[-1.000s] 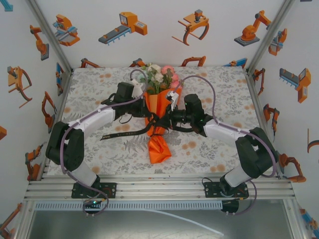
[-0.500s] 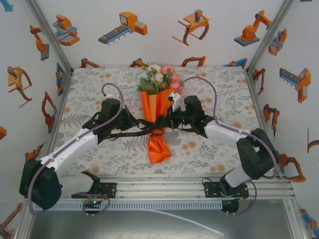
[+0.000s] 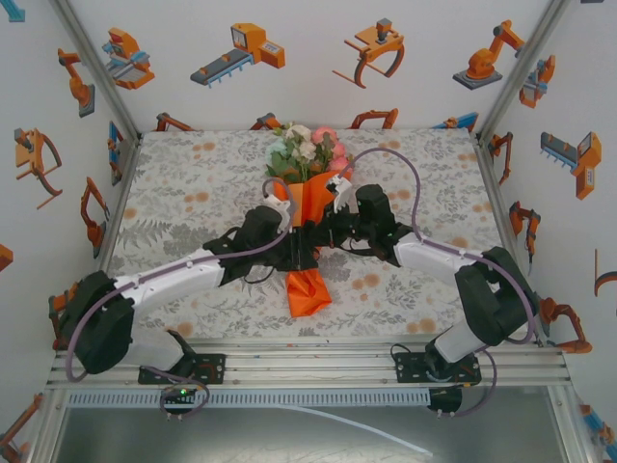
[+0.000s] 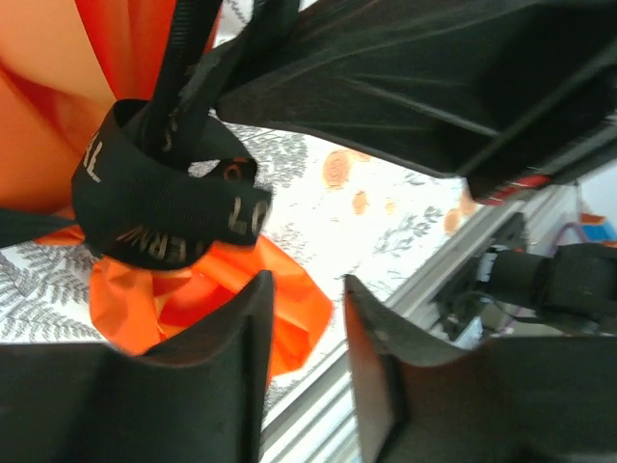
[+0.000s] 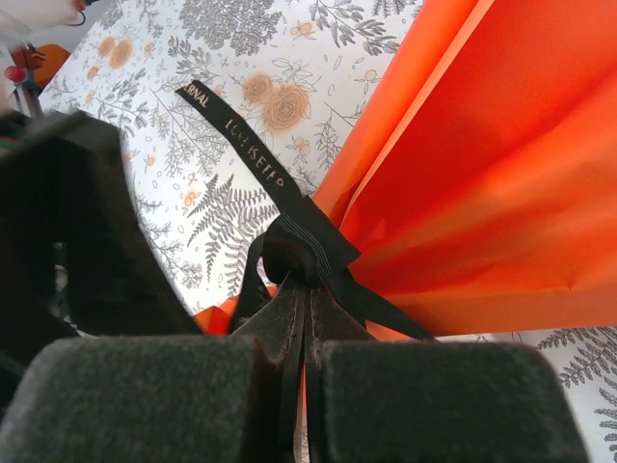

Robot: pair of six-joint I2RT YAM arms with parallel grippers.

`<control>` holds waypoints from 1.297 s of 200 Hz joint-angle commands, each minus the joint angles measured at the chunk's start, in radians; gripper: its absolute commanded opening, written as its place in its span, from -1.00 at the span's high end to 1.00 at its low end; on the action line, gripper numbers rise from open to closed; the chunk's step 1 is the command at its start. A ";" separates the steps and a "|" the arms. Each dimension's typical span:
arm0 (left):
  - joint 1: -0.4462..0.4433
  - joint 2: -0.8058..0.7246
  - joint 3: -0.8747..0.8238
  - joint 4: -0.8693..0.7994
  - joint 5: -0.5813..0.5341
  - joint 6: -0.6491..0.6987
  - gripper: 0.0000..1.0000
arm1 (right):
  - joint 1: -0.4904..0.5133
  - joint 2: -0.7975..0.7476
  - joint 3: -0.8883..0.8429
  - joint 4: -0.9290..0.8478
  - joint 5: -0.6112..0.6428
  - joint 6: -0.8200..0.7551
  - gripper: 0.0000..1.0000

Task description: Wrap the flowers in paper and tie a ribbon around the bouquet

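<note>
The left arm and right arm share one build: slim white links between bulky black joint housings, each rising from a black base plate, with a grey-purple cable looping alongside. The left hand has smooth matte-black tapered fingers, while the right hand shows blocky, dark, foam-like pads.

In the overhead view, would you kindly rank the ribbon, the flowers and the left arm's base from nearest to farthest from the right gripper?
1. The ribbon, pinched in the right gripper itself, centre.
2. The flowers, beyond it toward the far side.
3. The left arm's base, at the near edge, left.
</note>
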 commanded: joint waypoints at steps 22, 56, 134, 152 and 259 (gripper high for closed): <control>-0.002 -0.064 0.012 0.033 -0.044 0.116 -0.12 | 0.007 -0.027 0.005 -0.034 0.012 -0.033 1.00; 0.000 -0.211 -0.029 0.013 -0.103 0.250 -0.19 | 0.007 -0.028 0.003 -0.044 0.013 -0.039 1.00; 0.150 -0.175 0.079 -0.047 -0.179 0.031 -0.14 | 0.012 -0.016 0.013 -0.038 -0.025 -0.043 1.00; 0.157 -0.116 0.134 -0.024 -0.171 -0.049 -0.14 | 0.019 -0.013 0.018 -0.038 -0.037 -0.049 1.00; 0.165 0.176 0.352 -0.199 0.052 -0.077 -0.18 | 0.041 -0.002 0.040 -0.048 -0.073 -0.083 1.00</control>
